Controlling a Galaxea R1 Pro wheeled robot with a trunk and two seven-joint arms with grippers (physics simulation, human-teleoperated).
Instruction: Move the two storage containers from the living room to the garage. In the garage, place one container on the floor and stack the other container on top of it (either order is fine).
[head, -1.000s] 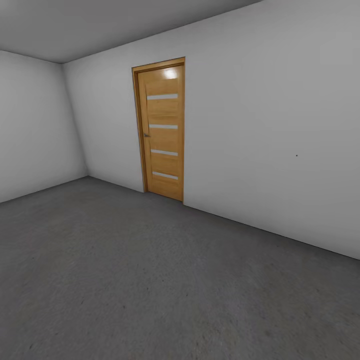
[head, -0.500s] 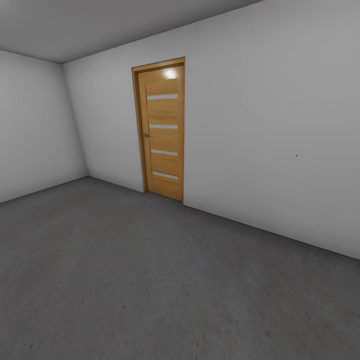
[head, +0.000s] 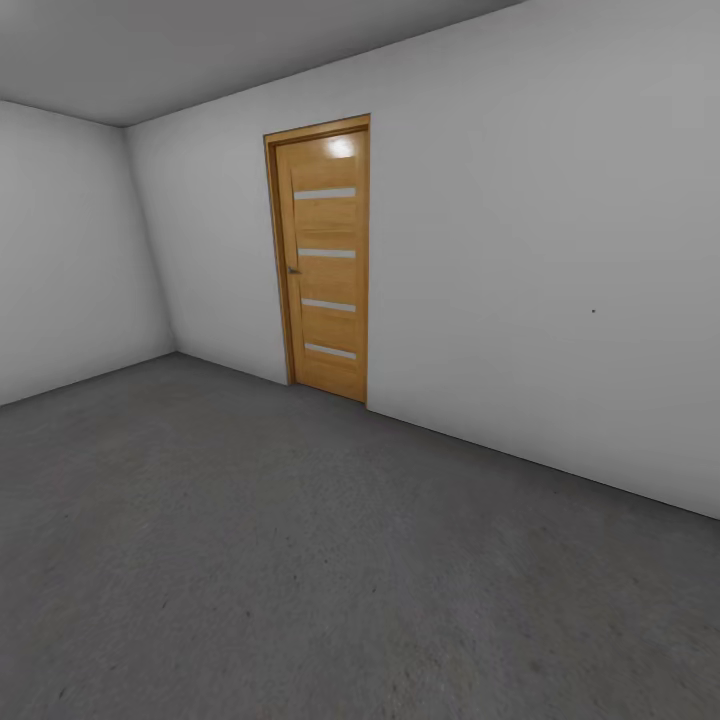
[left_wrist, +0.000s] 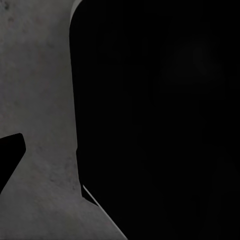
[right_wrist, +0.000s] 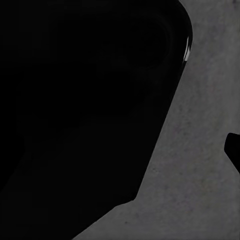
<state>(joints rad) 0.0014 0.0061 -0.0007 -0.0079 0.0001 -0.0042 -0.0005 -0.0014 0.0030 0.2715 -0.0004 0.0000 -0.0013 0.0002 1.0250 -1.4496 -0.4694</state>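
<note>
Grey rough concrete floor (head: 300, 560) spreads bare toward the shut orange-wood door with four pale slits (head: 328, 265). I judge the robot should leave to fetch containers, turning its base steadily and keeping clear of the plain white walls (head: 540, 280). Whether either gripper is open, or holds anything, I cannot tell: dark shapes block both wrist views.

Left wrist view: a large black rounded part of the robot's body (left_wrist: 155, 115) looms close, with a dark finger tip (left_wrist: 10, 152) apart from it; right wrist view: a similar black mass (right_wrist: 85, 110) and a dark tip (right_wrist: 233, 150); grip state unreadable
</note>
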